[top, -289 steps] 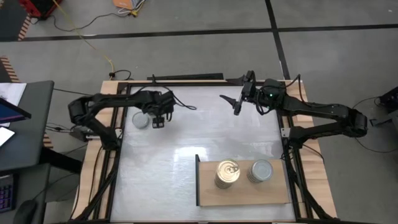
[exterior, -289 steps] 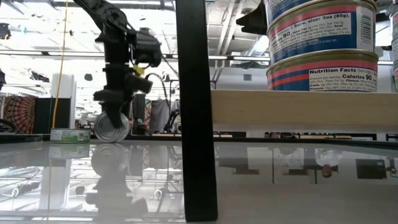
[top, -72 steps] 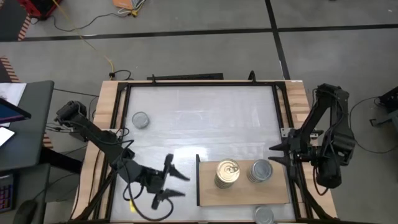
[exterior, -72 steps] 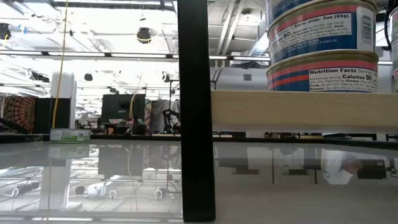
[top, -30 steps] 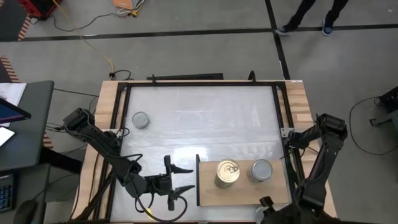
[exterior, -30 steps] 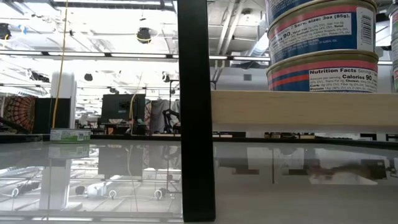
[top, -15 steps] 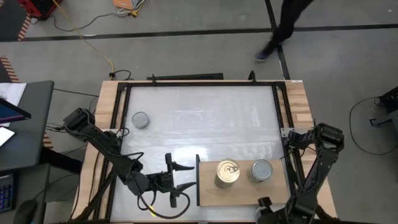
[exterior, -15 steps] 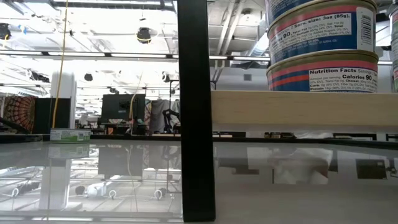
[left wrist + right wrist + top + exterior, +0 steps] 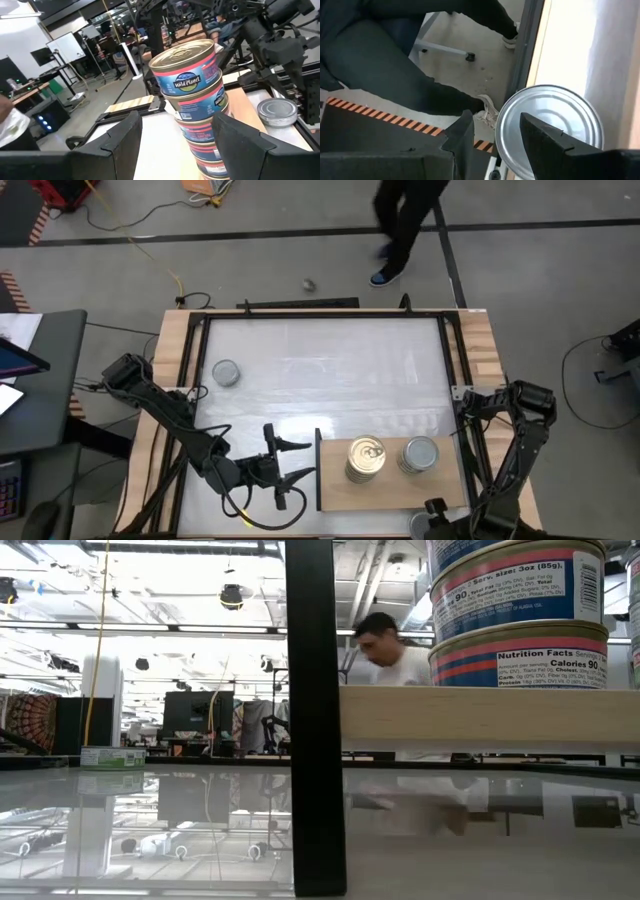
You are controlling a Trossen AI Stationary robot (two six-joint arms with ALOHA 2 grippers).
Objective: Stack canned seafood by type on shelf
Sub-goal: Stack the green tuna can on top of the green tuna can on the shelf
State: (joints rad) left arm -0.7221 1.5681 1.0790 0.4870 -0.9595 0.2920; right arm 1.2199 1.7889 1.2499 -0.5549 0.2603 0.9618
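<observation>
On the shelf, at the table's near right, stands a stack of gold-lidded tins. A silver-lidded tin stands to its right. One more silver tin rests on the table at the far left. My left gripper is open, level, left of the shelf and pointing at the gold stack. My right gripper is at the near edge, pointing down with its fingers apart. Below it lies another silver-lidded tin, which the arm hides in the high view. My right gripper points down over the silver tin's lid. One finger overlaps the lid's edge in the wrist view. I cannot tell whether it touches the tin.
The shelf's dark upright end stands between my left gripper and the stacks. Wooden rails run along the table's sides. The glossy tabletop is bare in the middle. A person walks on the floor beyond the far edge.
Both grippers have visibly moved and narrowed their opening. The person beyond the far edge has walked toward the left.
</observation>
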